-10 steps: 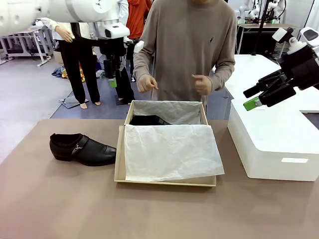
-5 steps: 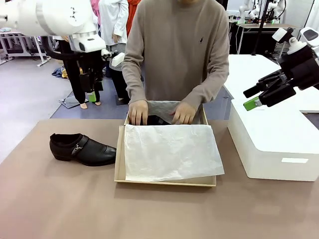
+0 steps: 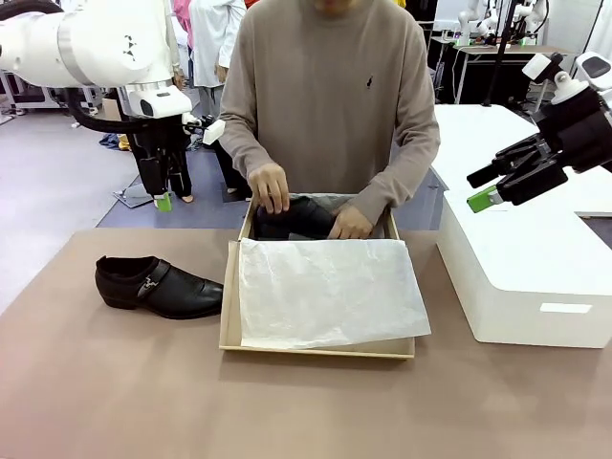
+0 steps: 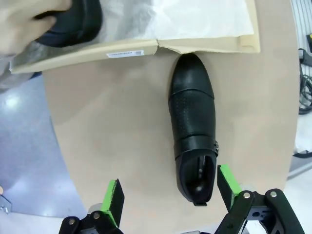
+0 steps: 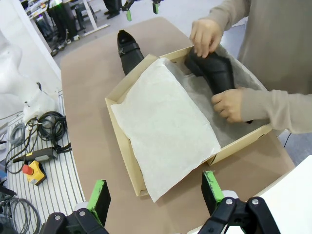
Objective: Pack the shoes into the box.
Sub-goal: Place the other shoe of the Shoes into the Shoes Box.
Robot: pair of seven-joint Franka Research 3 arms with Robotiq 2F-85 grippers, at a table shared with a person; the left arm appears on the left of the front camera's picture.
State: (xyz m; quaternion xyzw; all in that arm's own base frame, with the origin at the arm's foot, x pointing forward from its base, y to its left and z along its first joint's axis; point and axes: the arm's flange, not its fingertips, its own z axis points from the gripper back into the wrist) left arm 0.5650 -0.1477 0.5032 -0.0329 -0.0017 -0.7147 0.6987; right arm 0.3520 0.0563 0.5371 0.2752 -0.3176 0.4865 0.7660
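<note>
Green pads of our left hand (image 4: 169, 187) stand wide apart and hold nothing. It hangs with fingers pointing down, and in its wrist view the loose shoe (image 4: 192, 117) lies between them on the brown surface (image 3: 115, 382), with its toe against, or nearly against, the side wall of the box (image 3: 229, 316). Our right hand (image 3: 478, 188) is open and empty too, raised over the white box (image 3: 526, 277), well apart from both shoes.

We judge that the step in hand is to fetch this loose shoe. To do it well, we should come straight down and close across the narrow middle, near the buckle strap, because glossy leather can slip. We should also wait until the person's hands (image 3: 270, 186) leave the box, where they hold the other shoe (image 5: 217, 70) at its far end.

A sheet of tissue paper (image 3: 325, 292) covers the near part of the box, so what lies under it is hidden. The packed shoe is partly covered by fingers and paper, and it does not yet rest flat. We cannot make out the lid flap with certainty.
</note>
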